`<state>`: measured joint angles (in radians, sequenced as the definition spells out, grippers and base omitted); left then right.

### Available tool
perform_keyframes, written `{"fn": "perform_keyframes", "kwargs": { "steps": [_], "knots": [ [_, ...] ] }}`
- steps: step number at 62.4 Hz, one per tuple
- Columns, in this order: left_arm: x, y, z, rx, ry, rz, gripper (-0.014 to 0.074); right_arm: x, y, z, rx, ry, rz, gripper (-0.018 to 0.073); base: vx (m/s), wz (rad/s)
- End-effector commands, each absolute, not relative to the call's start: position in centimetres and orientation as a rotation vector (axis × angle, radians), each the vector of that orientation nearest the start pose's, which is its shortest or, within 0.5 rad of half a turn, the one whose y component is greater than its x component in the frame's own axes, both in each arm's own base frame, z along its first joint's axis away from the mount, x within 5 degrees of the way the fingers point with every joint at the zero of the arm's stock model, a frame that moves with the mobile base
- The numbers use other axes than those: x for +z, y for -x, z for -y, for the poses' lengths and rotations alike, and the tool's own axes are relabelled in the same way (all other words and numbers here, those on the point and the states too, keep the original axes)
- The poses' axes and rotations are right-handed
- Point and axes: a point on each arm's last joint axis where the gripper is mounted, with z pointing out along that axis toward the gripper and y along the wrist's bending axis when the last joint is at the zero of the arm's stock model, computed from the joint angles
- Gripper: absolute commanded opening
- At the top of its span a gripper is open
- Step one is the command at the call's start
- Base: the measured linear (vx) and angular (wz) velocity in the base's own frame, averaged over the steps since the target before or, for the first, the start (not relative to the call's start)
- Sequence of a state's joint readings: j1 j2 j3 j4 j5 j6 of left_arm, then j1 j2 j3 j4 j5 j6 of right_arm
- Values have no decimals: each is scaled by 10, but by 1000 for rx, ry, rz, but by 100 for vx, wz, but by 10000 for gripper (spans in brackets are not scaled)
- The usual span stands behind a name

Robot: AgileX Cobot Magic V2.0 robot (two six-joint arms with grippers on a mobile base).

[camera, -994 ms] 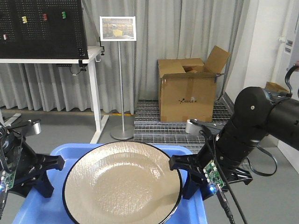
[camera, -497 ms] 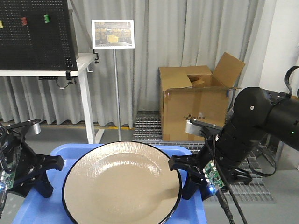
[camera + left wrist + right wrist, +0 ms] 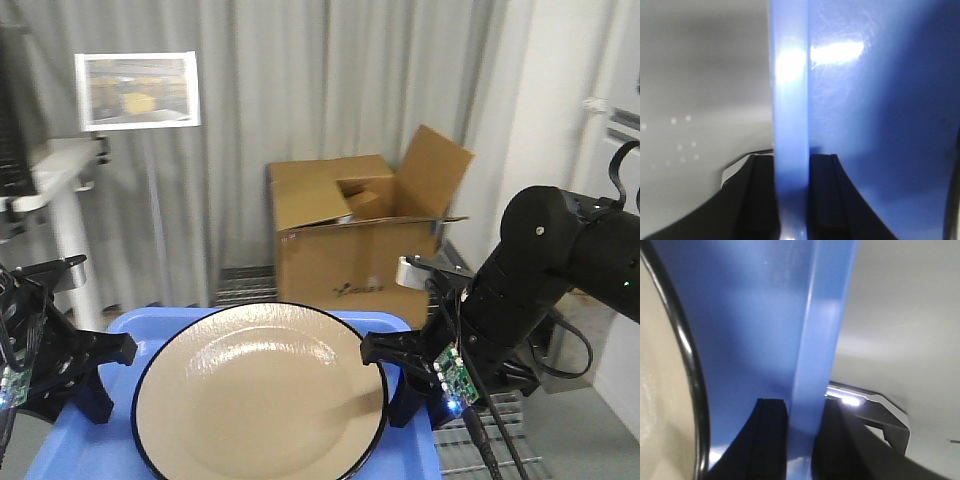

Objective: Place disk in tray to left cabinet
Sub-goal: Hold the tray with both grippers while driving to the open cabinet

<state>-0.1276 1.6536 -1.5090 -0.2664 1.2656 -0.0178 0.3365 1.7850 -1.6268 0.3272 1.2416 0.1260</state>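
Note:
The tan disk (image 3: 260, 395) with its black rim lies flat in the blue tray (image 3: 140, 325), filling most of it. My left gripper (image 3: 100, 365) is shut on the tray's left rim, and my right gripper (image 3: 385, 365) is shut on its right rim. In the left wrist view the black fingers (image 3: 755, 200) pinch the blue rim (image 3: 790, 100). The right wrist view shows the same clamp on the rim (image 3: 815, 340), with the disk's edge (image 3: 660, 390) at the left. The cabinet's edge is in view at the right.
An open cardboard box (image 3: 350, 245) stands on the floor ahead, in front of grey curtains. A framed sign on a pole (image 3: 137, 90) and a white table's edge (image 3: 60, 170) are at the left. Metal floor grating (image 3: 480, 440) lies at the lower right.
The background has slid left: the sign, the table and the box all sit further left now. The tray, the disk and both grippers keep their places in the view.

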Motion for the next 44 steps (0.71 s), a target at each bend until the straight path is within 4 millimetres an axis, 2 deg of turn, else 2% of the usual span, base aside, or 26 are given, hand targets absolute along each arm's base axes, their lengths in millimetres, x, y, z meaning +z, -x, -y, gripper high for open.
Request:
{"fn": "perform_keyframes", "kwargs": {
  "steps": [1,44],
  "knots": [
    [352,-323,71,-494,-93,-2781,0,345,-333,-151,632,246,-2793,-1,54,-52],
    [351,-323,71,-493,-93,-2782,0,345,-333,-151,632,246,-2793,-1,44,-58]
  ]
}}
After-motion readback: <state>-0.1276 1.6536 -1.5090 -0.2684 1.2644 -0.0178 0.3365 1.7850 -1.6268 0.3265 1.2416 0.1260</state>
